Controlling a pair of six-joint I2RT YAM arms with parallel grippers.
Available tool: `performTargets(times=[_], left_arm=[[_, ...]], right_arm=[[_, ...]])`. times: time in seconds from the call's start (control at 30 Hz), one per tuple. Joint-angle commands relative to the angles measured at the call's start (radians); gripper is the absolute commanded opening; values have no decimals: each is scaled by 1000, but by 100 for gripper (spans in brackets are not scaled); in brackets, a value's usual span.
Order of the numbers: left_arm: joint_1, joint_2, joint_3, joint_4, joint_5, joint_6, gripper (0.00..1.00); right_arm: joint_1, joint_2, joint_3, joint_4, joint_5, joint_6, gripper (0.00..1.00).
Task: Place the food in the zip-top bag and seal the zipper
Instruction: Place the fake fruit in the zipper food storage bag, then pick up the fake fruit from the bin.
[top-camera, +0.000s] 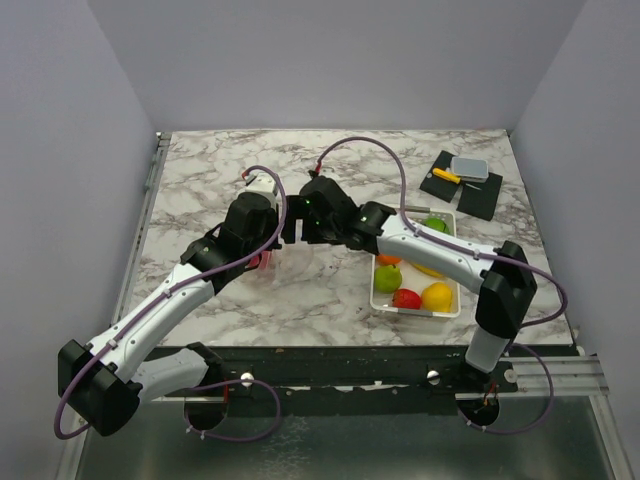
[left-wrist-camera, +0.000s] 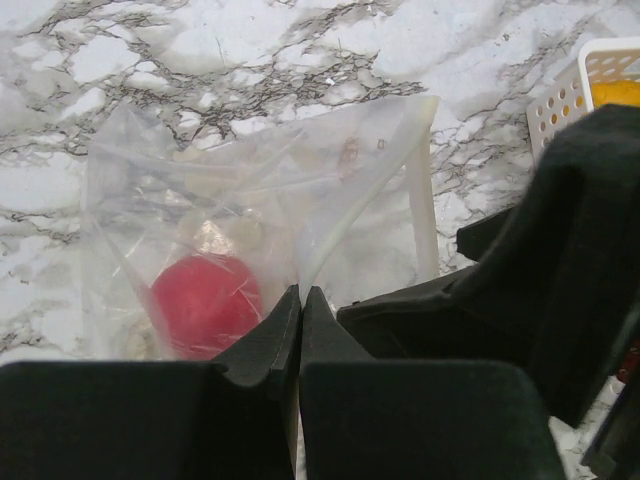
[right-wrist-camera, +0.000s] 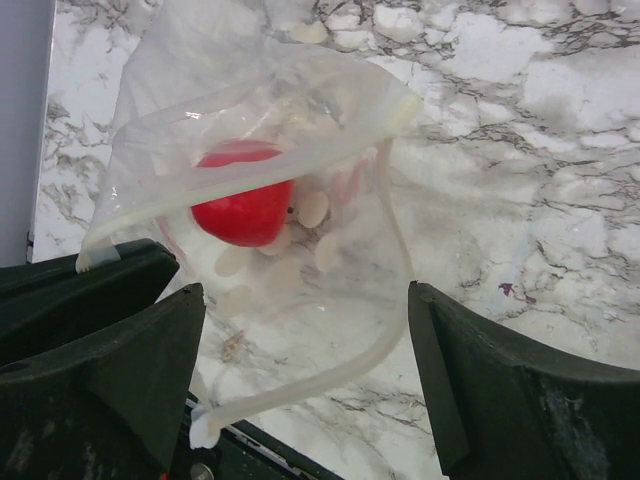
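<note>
The clear zip-top bag (top-camera: 293, 262) lies at mid-table with its mouth held open. One red food (right-wrist-camera: 240, 205) is inside it, also seen in the left wrist view (left-wrist-camera: 205, 305). My left gripper (left-wrist-camera: 300, 292) is shut on the bag's mouth edge, where the pale zipper (left-wrist-camera: 421, 190) strip runs in. My right gripper (right-wrist-camera: 308, 290) is open, its jaws wide apart and straddling the zipper (right-wrist-camera: 330, 375) loop of the open mouth, holding nothing. In the top view both grippers meet above the bag, left (top-camera: 283, 232) and right (top-camera: 305, 228). More food, green (top-camera: 388, 277), red (top-camera: 406, 298) and yellow (top-camera: 437, 295), lies in the white basket.
The white slotted basket (top-camera: 455, 300) stands right of the bag, under the right forearm; it also shows in the left wrist view (left-wrist-camera: 575, 85). Black mats (top-camera: 480, 195) with a grey box (top-camera: 468, 168) and a yellow item (top-camera: 446, 175) lie at the back right.
</note>
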Motion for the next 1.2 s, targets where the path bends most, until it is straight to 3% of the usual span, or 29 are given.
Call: performTargets(times=[0.0, 0.53, 0.83, 1.17], left_arm=[[0, -12, -13, 17, -24, 9, 0], [0, -2, -13, 17, -13, 7, 0], [0, -3, -13, 16, -10, 7, 0], [0, -1, -12, 16, -7, 8, 0]], right_arm=[[9, -83, -39, -16, 76, 8, 87], [9, -428, -264, -185, 307, 17, 85], [-15, -530, -323, -366, 505, 44, 85], [-166, -557, -407, -371, 475, 0, 85]])
